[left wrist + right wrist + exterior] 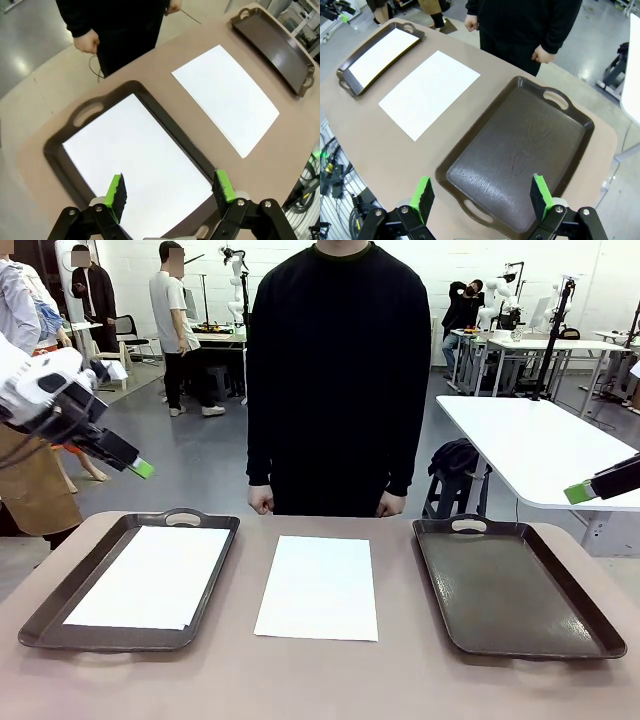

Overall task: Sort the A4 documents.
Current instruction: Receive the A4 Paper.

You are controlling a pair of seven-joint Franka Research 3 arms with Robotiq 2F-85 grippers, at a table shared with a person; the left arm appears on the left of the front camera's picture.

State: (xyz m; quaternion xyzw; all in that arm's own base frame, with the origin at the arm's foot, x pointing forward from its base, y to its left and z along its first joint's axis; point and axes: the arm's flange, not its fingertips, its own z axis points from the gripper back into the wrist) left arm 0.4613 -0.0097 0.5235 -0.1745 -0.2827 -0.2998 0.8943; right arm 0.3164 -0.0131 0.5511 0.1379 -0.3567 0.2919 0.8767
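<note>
Left tool (170, 192), wide open and empty, hovers over an A4 sheet (135, 160) in the left tray (176, 132). Right tool (482, 197), likewise open and empty, hovers over the right tray (520, 145). Another sheet (320, 587) lies on the worktop (320, 680) between the trays.

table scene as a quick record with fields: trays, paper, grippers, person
left tray: holds first sheet
second sheet: flat on the table, between the trays
right tray: no sheet in it
left gripper: open, above left tray, holding nothing
right gripper: open, above right tray, holding nothing
person: stands at far edge
</note>
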